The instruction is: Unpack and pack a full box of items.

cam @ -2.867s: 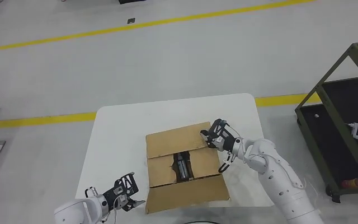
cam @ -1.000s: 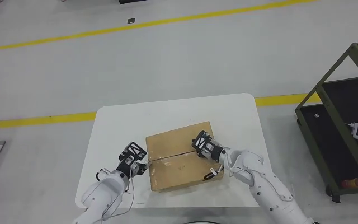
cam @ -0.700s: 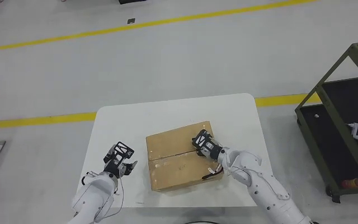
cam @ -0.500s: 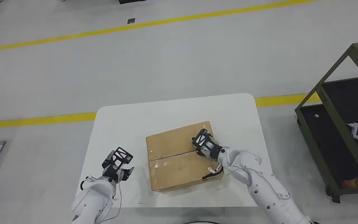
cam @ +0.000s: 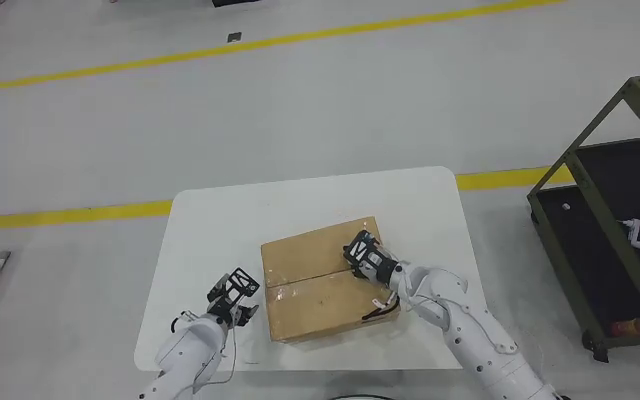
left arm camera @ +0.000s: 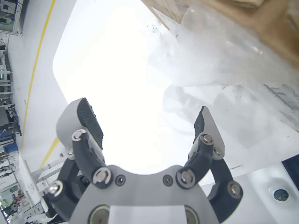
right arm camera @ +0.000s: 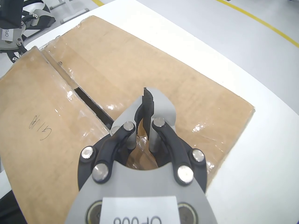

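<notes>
The box (cam: 325, 285) lay closed under the right gripper (right arm camera: 146, 104).
Its jaws, together, sat on the seam (right arm camera: 91, 104); the left gripper (left arm camera: 142, 117), jaws apart, had the box wall just ahead.

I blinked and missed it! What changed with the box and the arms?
The box had open flaps; now it is closed. The right pincer moved from the far flap onto the top, shut. The left pincer, open, came from the table edge to the box's side, backed off, then returned. The box kept its place.
</notes>
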Robot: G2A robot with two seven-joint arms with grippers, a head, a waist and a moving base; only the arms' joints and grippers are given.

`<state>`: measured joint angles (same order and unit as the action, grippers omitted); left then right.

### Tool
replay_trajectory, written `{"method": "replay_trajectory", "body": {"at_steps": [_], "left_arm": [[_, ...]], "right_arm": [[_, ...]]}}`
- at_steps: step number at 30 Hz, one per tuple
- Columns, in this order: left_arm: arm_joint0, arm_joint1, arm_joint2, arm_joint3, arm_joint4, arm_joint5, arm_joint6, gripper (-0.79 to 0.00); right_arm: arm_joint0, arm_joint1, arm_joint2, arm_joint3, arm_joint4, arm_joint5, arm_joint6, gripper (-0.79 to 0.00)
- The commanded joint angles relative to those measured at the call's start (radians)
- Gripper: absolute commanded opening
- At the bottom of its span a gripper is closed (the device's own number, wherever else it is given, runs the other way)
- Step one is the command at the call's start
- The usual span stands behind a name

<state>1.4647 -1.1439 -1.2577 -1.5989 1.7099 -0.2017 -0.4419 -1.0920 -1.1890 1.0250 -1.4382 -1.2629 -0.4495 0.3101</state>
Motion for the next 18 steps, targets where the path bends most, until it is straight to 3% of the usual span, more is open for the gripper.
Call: {"method": "replay_trajectory", "body": {"at_steps": [1, 18], "left_arm": [[-0.006, -0.002, 0.004, 0.001, -0.011, -0.005, 0.003, 0.0], [-0.028, -0.024, -0.036, 0.007, -0.191, 0.14, 0.046, 0.0]], "right_arm": [[0.0, 0.0, 0.001, 0.002, 0.0, -0.003, 0.002, -0.785], [0.009, -0.004, 0.002, 0.016, 0.0, -0.01, 0.016, -0.785]]}}
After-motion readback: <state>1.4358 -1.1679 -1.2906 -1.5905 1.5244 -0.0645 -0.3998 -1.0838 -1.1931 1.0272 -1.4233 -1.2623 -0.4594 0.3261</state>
